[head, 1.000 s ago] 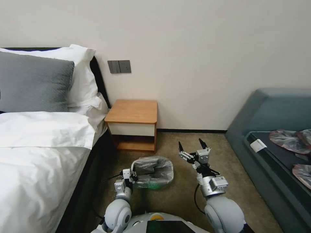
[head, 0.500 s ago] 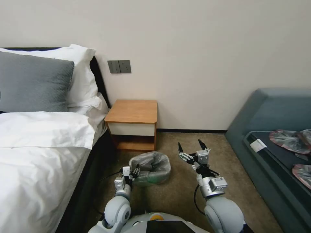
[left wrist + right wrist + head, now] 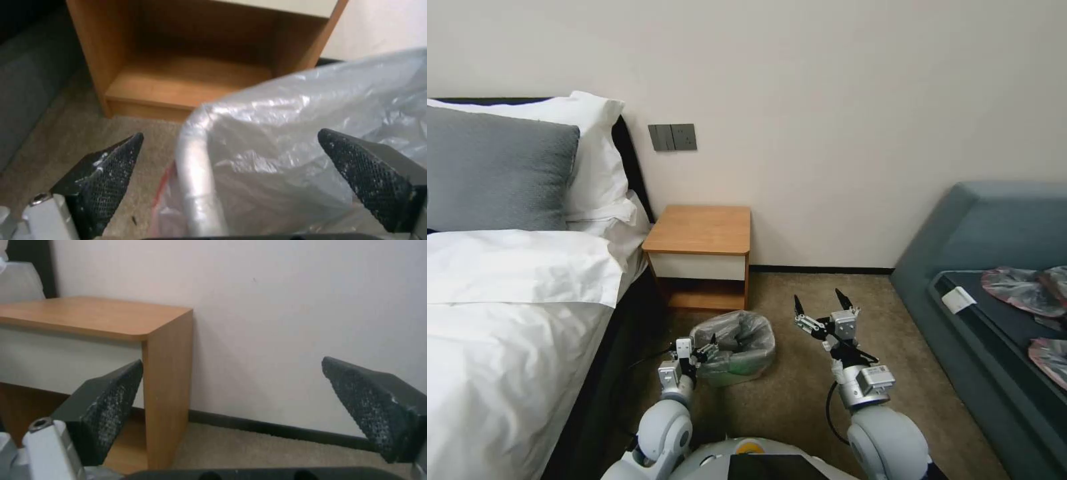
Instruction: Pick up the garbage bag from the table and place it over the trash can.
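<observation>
The small wooden table (image 3: 700, 230) with a white drawer is standing by the wall. In front of it, the crinkly grey plastic garbage bag (image 3: 740, 333) is covering the small trash can (image 3: 736, 366) on the carpet. The left gripper (image 3: 704, 349) is spreading its fingers (image 3: 104, 176) wide around the bag's rim. The right gripper (image 3: 822, 307) is hanging beside it, fingers wide and empty.

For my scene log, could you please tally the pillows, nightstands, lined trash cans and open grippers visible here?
Pillows: 2, grey pillow and white pillow
Nightstands: 1, table
Trash cans: 1, trash can, with garbage bag over it
Open grippers: 2, left gripper, right gripper
Total: 6
</observation>
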### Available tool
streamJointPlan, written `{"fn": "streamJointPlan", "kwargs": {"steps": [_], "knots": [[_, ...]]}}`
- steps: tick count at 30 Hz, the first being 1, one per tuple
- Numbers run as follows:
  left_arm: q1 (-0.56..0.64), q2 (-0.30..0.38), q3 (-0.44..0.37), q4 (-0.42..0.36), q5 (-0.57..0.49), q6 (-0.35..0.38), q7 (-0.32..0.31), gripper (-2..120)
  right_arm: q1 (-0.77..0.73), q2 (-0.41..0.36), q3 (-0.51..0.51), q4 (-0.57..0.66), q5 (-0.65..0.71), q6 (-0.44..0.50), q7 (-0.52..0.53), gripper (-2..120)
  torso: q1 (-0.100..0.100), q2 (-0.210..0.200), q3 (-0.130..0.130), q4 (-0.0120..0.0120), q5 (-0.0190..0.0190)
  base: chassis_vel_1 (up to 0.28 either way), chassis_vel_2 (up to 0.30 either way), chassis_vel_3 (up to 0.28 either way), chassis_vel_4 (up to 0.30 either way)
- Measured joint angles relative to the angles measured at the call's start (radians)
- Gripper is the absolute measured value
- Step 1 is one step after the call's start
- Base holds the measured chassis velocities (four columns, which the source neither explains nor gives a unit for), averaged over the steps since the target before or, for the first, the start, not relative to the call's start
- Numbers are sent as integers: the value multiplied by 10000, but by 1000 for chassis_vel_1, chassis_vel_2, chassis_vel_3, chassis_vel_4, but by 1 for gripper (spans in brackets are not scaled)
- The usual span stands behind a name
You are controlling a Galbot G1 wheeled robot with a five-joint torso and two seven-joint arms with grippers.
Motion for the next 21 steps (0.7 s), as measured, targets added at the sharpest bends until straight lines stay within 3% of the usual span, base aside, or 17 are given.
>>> {"fn": "streamJointPlan", "kwargs": {"steps": [6, 9, 14, 21], "knots": [[169, 139, -301, -453, -28, -21, 112, 100, -74, 36, -3, 56, 175, -27, 12, 100, 0, 0, 0, 0, 0, 0, 0, 0, 0], [296, 280, -552, -758, 87, -365, 295, 100, -129, 146, 1, 77, 420, -42, 49, 100, 0, 0, 0, 0, -1, 0, 0, 0, 0], [493, 558, -1039, -1257, 667, -1303, 802, 100, -243, 419, 143, -37, 625, 34, 111, 100, 0, 0, 0, 0, 0, 0, 0, 0, 0], [1059, 641, -1341, -1466, 1766, -3026, 1640, 100, -493, 873, 262, -547, 522, 937, -14, 100, 0, 0, 0, 1, 0, 0, 0, 0, 0]]}}
